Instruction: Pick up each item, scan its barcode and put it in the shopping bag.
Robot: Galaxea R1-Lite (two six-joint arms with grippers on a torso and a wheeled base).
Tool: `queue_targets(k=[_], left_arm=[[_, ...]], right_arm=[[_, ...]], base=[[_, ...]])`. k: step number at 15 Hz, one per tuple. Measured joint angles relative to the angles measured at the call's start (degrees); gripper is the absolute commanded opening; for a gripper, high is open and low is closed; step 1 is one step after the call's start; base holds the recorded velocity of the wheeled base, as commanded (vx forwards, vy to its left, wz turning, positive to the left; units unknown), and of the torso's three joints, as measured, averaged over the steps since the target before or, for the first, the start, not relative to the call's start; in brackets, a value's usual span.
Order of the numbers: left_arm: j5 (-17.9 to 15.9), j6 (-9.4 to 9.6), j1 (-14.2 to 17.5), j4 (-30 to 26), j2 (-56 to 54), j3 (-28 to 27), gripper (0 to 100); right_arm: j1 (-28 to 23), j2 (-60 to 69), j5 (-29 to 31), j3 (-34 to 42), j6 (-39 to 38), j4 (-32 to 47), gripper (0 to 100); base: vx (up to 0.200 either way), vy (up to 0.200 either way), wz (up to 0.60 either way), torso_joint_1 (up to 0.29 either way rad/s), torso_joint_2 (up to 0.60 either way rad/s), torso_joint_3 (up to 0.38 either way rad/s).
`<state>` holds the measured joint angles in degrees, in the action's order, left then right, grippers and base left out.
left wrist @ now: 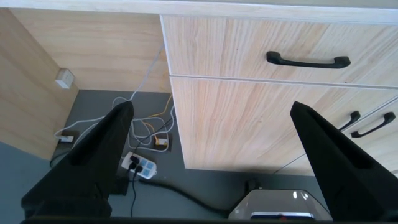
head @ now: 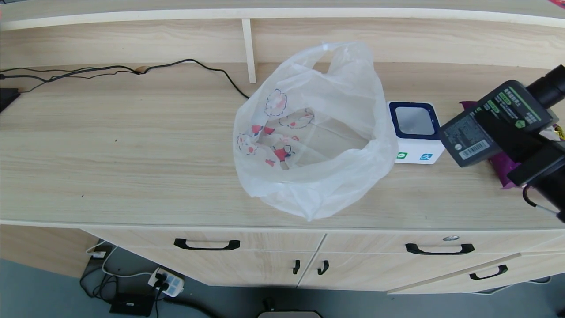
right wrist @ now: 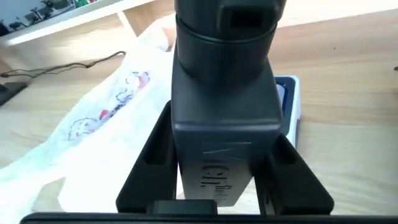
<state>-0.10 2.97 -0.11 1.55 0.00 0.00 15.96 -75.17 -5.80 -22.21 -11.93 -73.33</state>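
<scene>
Head view: the right gripper [head: 524, 134] is clamping the one dark box [head: 483, 126] just right of the single scanner [head: 417, 152], its barcode label [head: 474, 149] facing up, so the scan is risking a miss; one purple packet [head: 504, 174] is waiting beneath the arm, one shopping bag [head: 309, 176] gaping at centre. Left wrist view: the left gripper [left wrist: 211, 168] is hanging wide and empty before the drawers [left wrist: 249, 50]. Right wrist view: the fingers [right wrist: 149, 168] are pinching the box's sides, so tilting is risking a slip.

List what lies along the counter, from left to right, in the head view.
black cables → shopping bag → white scanner → dark barcoded box, held up over the counter.
</scene>
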Motion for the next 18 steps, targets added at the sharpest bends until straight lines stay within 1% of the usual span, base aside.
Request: queue_targets(k=[2,3,7,9,11,14,16,18], left_arm=[[0.0,0.00,0.0,0.0,0.0,0.0,100],[0.0,0.00,0.0,0.0,0.0,0.0,100],[0.0,0.04,0.0,0.0,0.0,0.0,100],[0.0,0.17,-0.1,0.0,0.0,0.0,100],[0.0,0.24,0.0,0.0,0.0,0.0,100],[0.0,0.44,0.0,0.1,0.0,0.0,100],[0.0,0.52,0.0,0.1,0.0,0.0,100],[0.0,0.48,0.0,0.1,0.0,0.0,100]], right_arm=[[3.5,3.9,0.0,-0.1,-6.0,7.4,0],[6.2,5.9,-0.2,-1.0,-8.6,11.0,0],[18.4,10.5,-0.1,-5.5,-12.9,19.0,0],[26.2,11.4,0.2,-8.0,-14.7,24.3,0],[34.3,11.8,0.1,-9.6,-17.5,26.2,0],[42.8,11.2,-0.9,-12.2,-21.5,26.7,0],[45.5,9.6,-2.7,-13.9,-21.8,26.7,0],[46.6,7.4,-3.6,-16.3,-23.0,26.7,0]], base=[[0.000,0.000,0.00,0.000,0.00,0.000],[0.000,0.000,0.00,0.000,0.00,0.000],[0.000,0.000,0.00,0.000,0.00,0.000],[0.000,0.000,0.00,0.000,0.00,0.000],[0.000,0.000,0.00,0.000,0.00,0.000],[0.000,0.000,0.00,0.000,0.00,0.000],[0.000,0.000,0.00,0.000,0.00,0.000],[0.000,0.000,0.00,0.000,0.00,0.000]])
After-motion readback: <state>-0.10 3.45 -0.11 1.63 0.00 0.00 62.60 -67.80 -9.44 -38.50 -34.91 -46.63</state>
